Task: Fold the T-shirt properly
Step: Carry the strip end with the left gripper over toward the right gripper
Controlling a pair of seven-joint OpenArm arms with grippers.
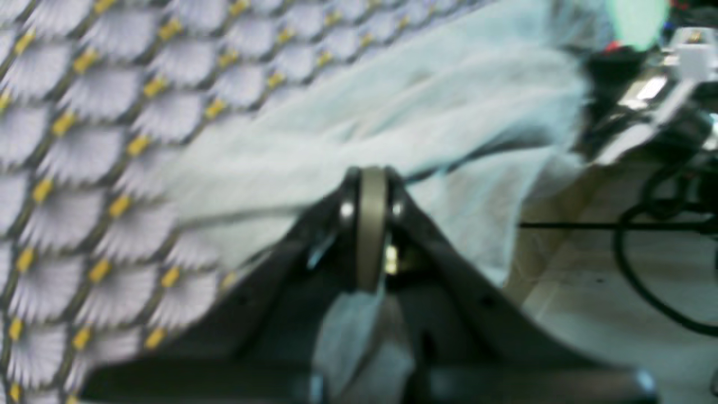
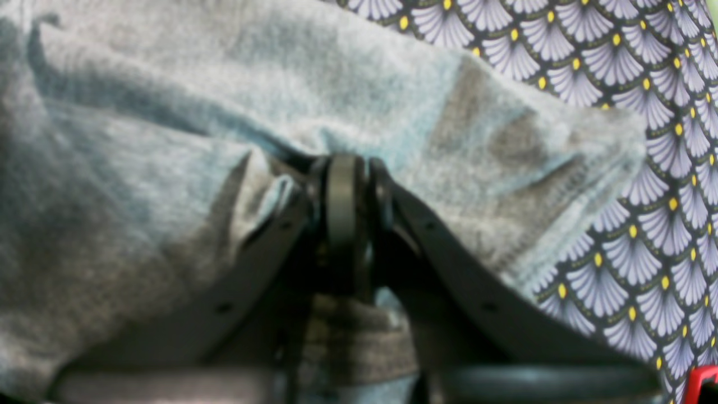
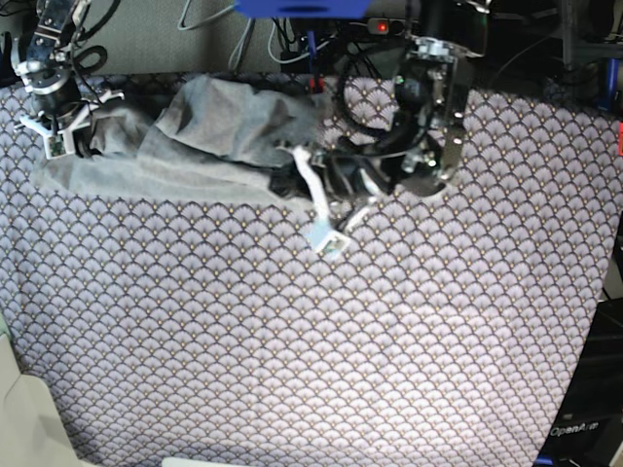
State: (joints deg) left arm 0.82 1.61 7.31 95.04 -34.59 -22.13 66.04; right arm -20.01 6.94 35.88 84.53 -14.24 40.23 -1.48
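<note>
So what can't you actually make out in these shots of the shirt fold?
- Left wrist view: motion blur smears the T-shirt; which edge the left gripper pinches is unreadable.
- Right wrist view: the right gripper's tips sit in a fold of bunched fabric, hiding its fingers' contact.
- Base view: the shirt's far end lies under the left arm; collar and sleeves can't be told apart.

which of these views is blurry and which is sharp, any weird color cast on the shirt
Left wrist view: heavily smeared, with the scallop-patterned cloth streaked and the T-shirt tinted pale cyan-green. Right wrist view: soft, bluish patches on the shirt, but the cloth pattern at right is fairly crisp. Base view: sharpest and evenly lit, the shirt plain grey, with the dark background behind the table dim.
</note>
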